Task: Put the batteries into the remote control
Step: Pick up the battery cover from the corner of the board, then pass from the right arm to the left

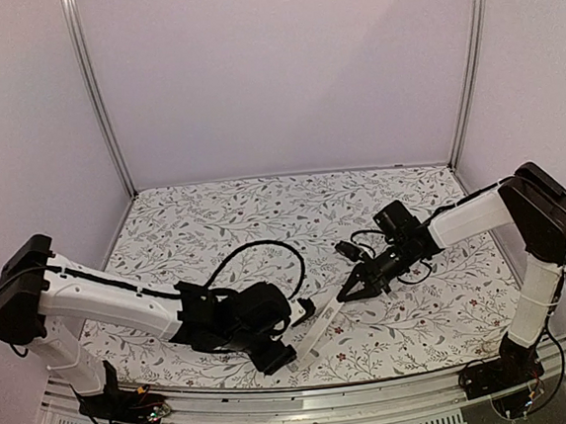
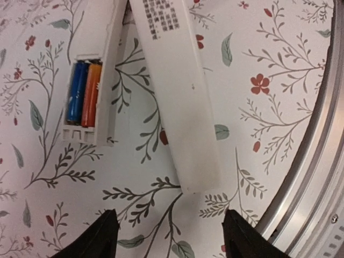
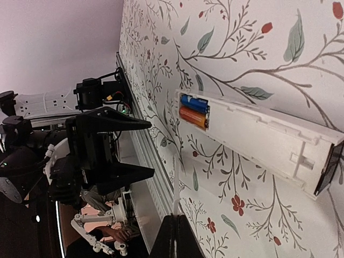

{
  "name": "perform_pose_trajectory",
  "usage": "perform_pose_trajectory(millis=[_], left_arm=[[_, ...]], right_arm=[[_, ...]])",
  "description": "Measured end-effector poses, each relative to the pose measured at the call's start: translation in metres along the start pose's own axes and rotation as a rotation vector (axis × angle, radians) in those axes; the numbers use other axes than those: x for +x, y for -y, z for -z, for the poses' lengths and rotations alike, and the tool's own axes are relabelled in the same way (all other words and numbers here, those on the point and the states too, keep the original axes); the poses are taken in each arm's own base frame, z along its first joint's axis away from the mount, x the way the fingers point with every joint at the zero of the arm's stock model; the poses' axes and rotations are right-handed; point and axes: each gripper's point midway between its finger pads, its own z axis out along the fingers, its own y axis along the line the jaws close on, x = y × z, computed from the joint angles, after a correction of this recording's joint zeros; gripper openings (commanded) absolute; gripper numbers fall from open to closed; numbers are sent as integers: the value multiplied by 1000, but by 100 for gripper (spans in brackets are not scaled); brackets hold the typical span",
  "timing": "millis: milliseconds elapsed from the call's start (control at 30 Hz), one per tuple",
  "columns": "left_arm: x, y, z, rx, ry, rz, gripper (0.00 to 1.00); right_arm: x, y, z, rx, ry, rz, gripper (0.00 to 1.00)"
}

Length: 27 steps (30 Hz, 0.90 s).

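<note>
Left tool hangs with jaws spread; right tool is pinched closed.

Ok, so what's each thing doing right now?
Remote control: lying flat, battery recess uncovered.
Blue battery: seated in the recess.
Orange-red battery: seated beside it.
Battery cover: off, beside the remote.
Left gripper: open, empty.
Right gripper: shut, seemingly pinching the cover's end.

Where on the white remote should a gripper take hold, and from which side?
Probably from above, across the narrow width of the remote control, on the stretch past the recess. It lies flat with the batteries facing up at one end, so pinching the long side walls leaves them free. The battery cover, held by the right gripper, crowds one side.
</note>
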Motion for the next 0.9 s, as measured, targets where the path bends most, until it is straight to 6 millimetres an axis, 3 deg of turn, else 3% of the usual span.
perform_pose_trajectory(millis=[67,267,400,500,667,767,900], left_arm=[[-11,-3,15,-3,70,20,98],[-32,-27,66,-42,337,124,100],[-40,-49,80,-50,439,211,100],[-48,-56,76,-54,442,231,92],[-72,-44,46,9,363,218,77],[-73,-40,30,43,310,219,75],[-69,-48,19,35,254,228,68]], right_arm=[[-3,-3,4,4,18,9,0],[-16,-19,17,-3,79,47,0],[-26,-29,21,-16,118,76,0],[-32,-35,23,-27,142,87,0],[-40,-44,27,-42,179,97,0],[-44,-50,29,-52,196,107,0],[-47,-54,30,-60,207,113,0]])
